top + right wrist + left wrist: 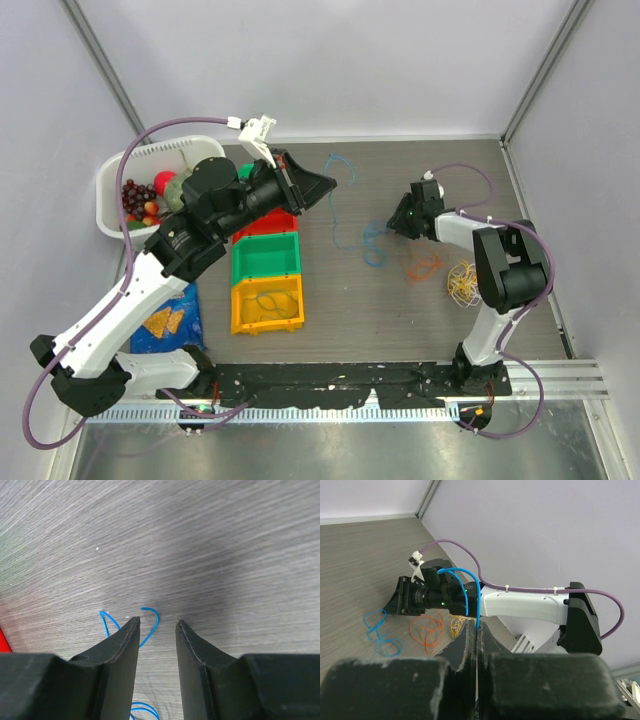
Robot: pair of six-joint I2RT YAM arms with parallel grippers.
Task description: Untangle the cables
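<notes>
Left claw [477, 630] pinching looped thin blue cable [470, 582], right claw [157, 624] narrowly parted over grained table [200, 540]

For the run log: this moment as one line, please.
left end effector: shut on blue cable | right end effector: open, above table

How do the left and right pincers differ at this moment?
The left pincer is shut tight; the right pincer stands open, a gap between its jaws. The left pincer clamps a blue cable rising out of it; the right pincer holds nothing, with a blue cable end on the table just before it. The left pincer looks across toward the other arm; the right pincer points down at the table. Both are black and two-fingered.
</notes>
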